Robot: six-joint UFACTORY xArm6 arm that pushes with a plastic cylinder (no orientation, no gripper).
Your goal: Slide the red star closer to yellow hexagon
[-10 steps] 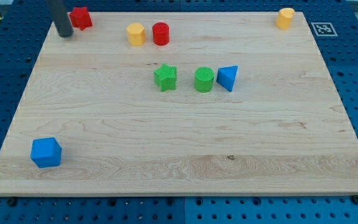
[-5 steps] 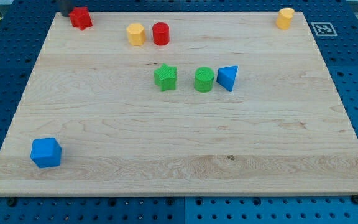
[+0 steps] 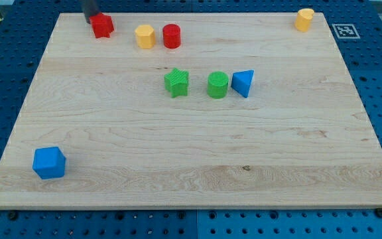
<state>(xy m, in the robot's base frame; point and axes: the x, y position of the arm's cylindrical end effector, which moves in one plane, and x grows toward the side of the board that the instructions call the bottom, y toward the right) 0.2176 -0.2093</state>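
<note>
The red star lies near the board's top edge, toward the view's left. My tip touches its upper left side. The yellow hexagon lies to the right of the star with a gap between them. A red cylinder stands right next to the hexagon on its right.
A green star, a green cylinder and a blue triangle form a row mid-board. A blue cube sits at the bottom left. A second yellow block sits at the top right corner. The wooden board lies on a blue pegboard.
My tip went from left of the red star up to the top edge, then pushed the star right and slightly down, toward the yellow hexagon.
</note>
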